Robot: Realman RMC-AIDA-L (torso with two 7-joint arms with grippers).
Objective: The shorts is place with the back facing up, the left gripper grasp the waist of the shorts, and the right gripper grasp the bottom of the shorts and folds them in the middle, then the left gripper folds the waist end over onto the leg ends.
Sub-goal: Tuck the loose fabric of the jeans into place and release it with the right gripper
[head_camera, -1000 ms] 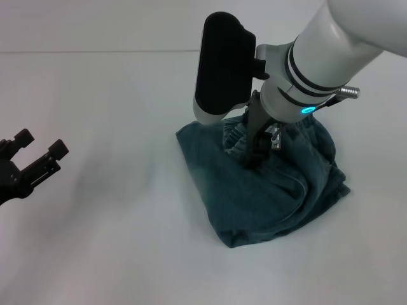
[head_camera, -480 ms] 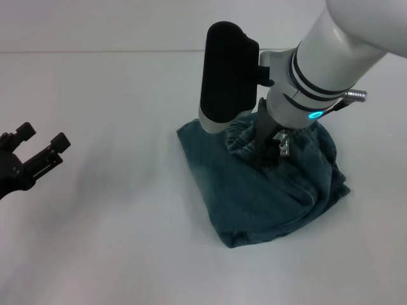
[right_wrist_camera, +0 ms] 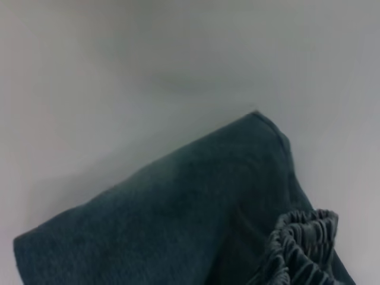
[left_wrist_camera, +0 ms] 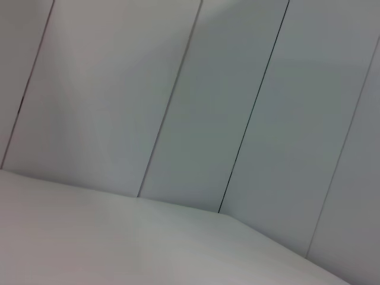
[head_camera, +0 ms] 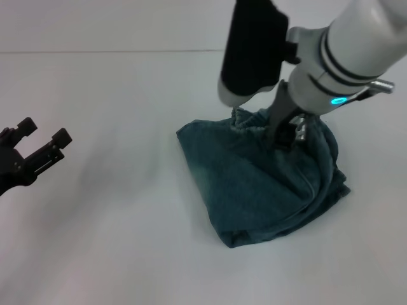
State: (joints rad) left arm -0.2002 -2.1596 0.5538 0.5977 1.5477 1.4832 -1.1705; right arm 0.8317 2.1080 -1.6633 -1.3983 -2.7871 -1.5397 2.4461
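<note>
Now your right gripper [head_camera: 287, 135] has lifted toward one o'clock — seemingly pinching the shorts' [head_camera: 261, 184] ruffled waist [head_camera: 250, 119]; the fold's starting. Left gripper [head_camera: 33, 149] idles released at nine.

White table [head_camera: 114, 241], perhaps panelled wall [left_wrist_camera: 178, 89].

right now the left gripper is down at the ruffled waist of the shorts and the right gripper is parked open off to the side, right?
The arms are swapped. In the head view it is the right gripper that is down at the ruffled waist of the shorts, and the left gripper that is parked open off to the side.
</note>
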